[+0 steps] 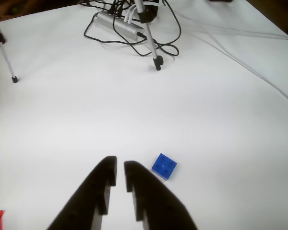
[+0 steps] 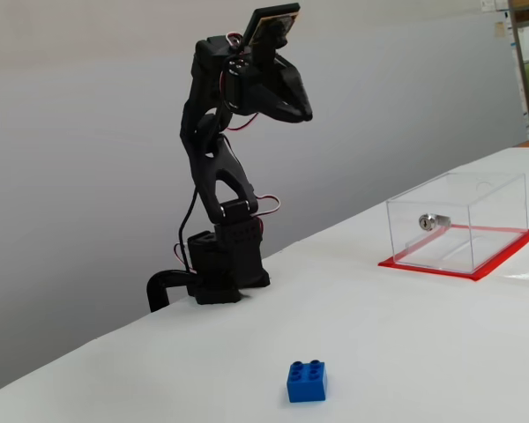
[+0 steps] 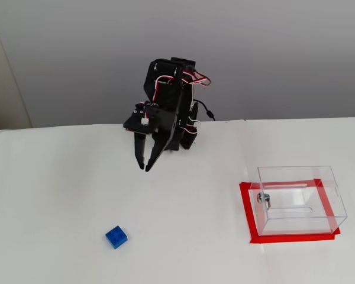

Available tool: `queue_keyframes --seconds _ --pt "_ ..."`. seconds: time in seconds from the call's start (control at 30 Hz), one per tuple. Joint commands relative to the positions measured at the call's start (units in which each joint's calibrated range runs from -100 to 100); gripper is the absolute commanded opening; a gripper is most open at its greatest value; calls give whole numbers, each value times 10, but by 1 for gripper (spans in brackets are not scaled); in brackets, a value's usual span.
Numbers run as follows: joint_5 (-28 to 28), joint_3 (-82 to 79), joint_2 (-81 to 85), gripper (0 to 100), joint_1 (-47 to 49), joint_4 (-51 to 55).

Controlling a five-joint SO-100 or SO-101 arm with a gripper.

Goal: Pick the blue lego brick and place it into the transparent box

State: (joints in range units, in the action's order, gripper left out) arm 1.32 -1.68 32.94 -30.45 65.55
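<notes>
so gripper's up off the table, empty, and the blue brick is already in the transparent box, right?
Not quite. The blue lego brick is not in the transparent box; in a fixed view it lies on the bare white table, far to the box's left, and the box holds no brick. The rest stands: the gripper hangs above the table, holding nothing.

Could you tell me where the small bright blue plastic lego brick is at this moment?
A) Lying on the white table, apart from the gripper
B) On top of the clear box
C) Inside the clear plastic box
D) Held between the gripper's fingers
A: the small bright blue plastic lego brick lies on the white table, with the black two-finger gripper raised away from it and the clear rectangular plastic box holding no brick.
</notes>
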Motion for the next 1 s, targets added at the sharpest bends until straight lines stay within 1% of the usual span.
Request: queue_keyframes --seconds 0.0,0.3,0.53,0.6,0.7,0.73,0.8,0.97 --pt "-1 32 -26 2 -45 -6" --pt "-2 25 -96 2 -128 1" --pt "1 -13 -132 3 -159 24" --pt "2 -30 -135 9 -161 24" --pt "2 -44 -139 22 -160 24" --pt "2 -48 -139 25 -159 24" --pt "2 -52 -140 29 -157 24" --pt "2 -74 -143 34 -154 24"
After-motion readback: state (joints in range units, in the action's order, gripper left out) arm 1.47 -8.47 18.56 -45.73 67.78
